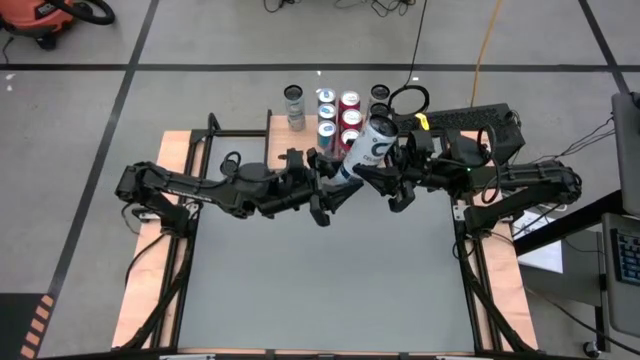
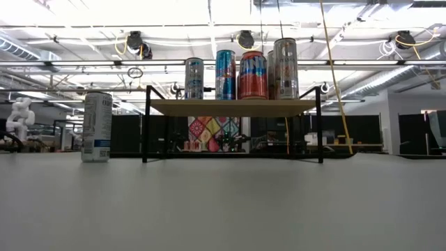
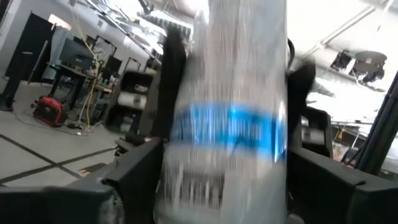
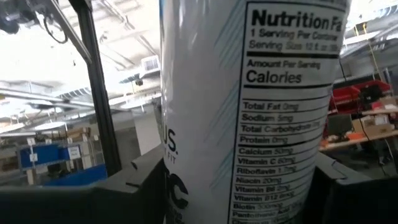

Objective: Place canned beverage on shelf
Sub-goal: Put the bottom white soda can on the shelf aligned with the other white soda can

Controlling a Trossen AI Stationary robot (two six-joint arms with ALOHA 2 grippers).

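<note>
A white can with blue and black print (image 1: 368, 143) is held tilted in the air in front of the shelf, its top toward the far right. My left gripper (image 1: 338, 178) comes from the table's left and is open around the can's lower end. My right gripper (image 1: 392, 165) comes from the right and is shut on it higher up. The shelf (image 2: 230, 107), a light wooden top on thin black legs, stands at the table's far edge with several cans (image 2: 251, 73) upright on it. Neither gripper nor the held can shows in the low view. My left gripper has the can's lower part (image 3: 186, 186) between its two open fingers (image 3: 134, 180), one on each side, lying across the can. The can is lifted clear of the table and tilted. My right gripper pinches the can's wall at the nutrition label (image 4: 273, 155) between its two fingers (image 4: 140, 186), lying across the can. It comes from the table's right. Its fingers also show farther up the can in the left wrist view (image 3: 171, 74).
A silver can (image 2: 96, 127) stands upright on the table left of the shelf; it does not show in the high view (image 1: 294, 104). Pale wooden side boards with black rails (image 1: 160, 250) edge the table left and right. The grey table top (image 1: 320, 280) lies nearer.
</note>
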